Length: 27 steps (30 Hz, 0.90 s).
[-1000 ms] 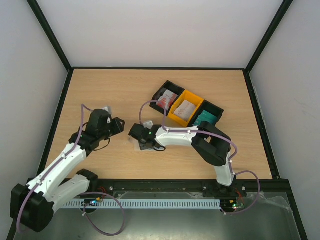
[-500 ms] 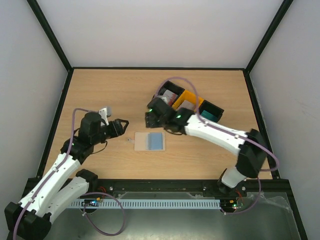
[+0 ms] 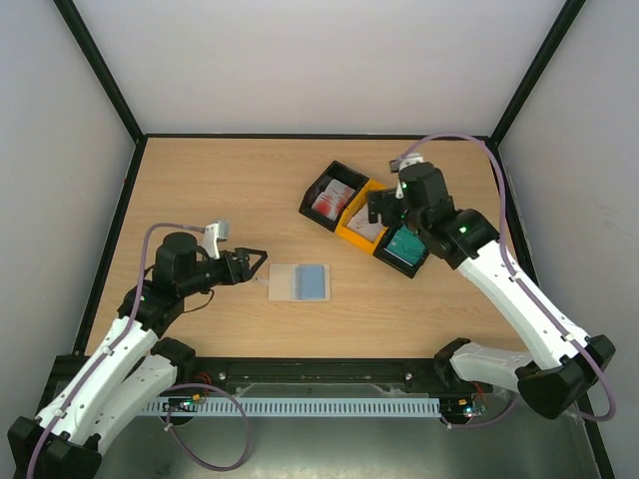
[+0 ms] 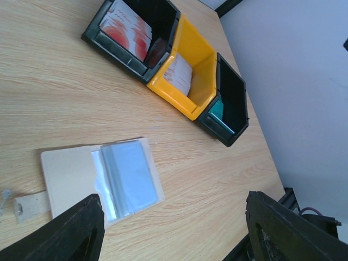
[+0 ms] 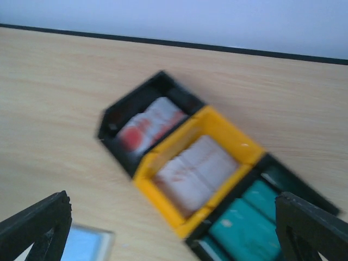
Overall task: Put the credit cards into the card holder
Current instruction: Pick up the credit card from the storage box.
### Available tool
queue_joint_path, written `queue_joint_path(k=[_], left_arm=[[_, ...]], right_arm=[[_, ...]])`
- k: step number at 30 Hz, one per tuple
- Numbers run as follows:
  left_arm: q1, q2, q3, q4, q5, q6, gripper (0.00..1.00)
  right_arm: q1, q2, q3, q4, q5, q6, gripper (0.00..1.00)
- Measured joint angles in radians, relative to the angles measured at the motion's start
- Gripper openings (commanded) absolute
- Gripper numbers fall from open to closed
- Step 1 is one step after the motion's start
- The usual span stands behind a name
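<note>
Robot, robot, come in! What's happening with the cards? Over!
Left gripper open, beside card holder. Right gripper open, above the bins. Card holder lying open, no card in it yet. Nothing blocking.

Robotics lab test cell: a light wooden table (image 3: 200, 190) boxed in by plain white walls (image 3: 300, 60) and black frame bars (image 3: 100, 68), with a left robot arm (image 3: 100, 354) and right robot arm (image 3: 519, 299) bolted to a near-edge rail (image 3: 329, 379).
</note>
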Motion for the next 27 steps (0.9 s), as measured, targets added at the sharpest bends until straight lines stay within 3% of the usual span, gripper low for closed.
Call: queue_joint_path(k=[7,12,18,27], left_arm=[[-0.003,0.058,0.001,0.046,0.035,-0.001,0.73],[-0.009,0.166,0.012,0.086,0.059,-0.002,0.73],[-0.02,0.288,0.063,0.097,0.069,0.019,0.73],[-0.027,0.386,0.073,0.12,0.051,0.032,0.74]], right_arm=[[-0.142,0.082,-0.003,-0.078,0.087,-0.167,0.99],[-0.151,0.101,-0.103,-0.106,0.088,-0.293,0.99],[-0.154,0.108,-0.227,-0.109,0.042,-0.412,0.92],[-0.155,0.28,-0.254,-0.068,-0.071,-0.485,0.82]])
